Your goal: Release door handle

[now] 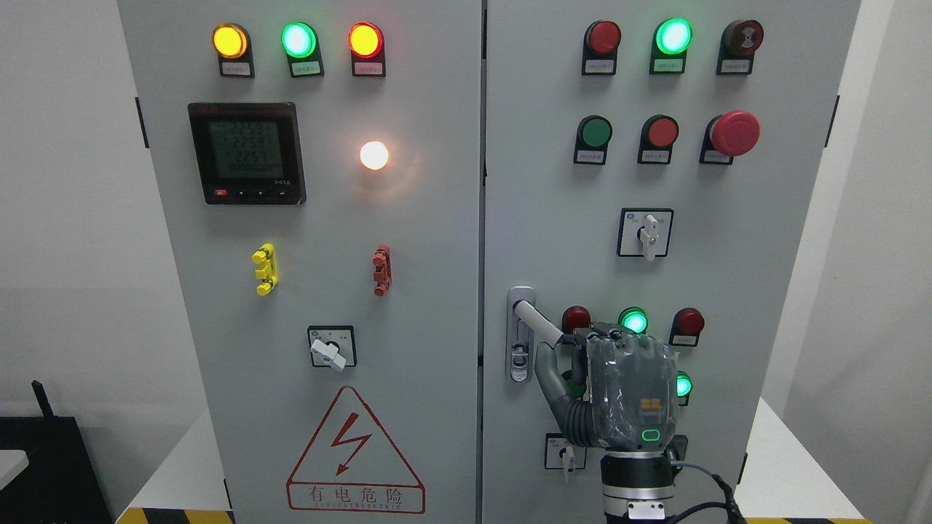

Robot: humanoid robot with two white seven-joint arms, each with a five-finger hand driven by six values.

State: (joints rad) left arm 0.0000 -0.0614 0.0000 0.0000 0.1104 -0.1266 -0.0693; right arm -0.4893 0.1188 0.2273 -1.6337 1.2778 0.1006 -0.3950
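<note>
Right robot hand (619, 378), wrapped in clear film, rises from the bottom edge right of the middle, with its back to the camera and its fingers curled over the outer end of the door handle (537, 319), so it has hold of the lever. That handle swings out to the right and slightly down from its silver lock plate (520, 343), which sits at the left edge of the right cabinet door (728, 276), just beside the seam between the two doors. A lit green lamp (634, 320) shows just above the knuckles, between two dark red lamps. On the left cabinet door (320, 291) are a digital meter (246, 153), a glowing white lamp (374, 155) and a red electric warning triangle (354, 455). The cabinet stands on a white bench (794, 473).
</note>
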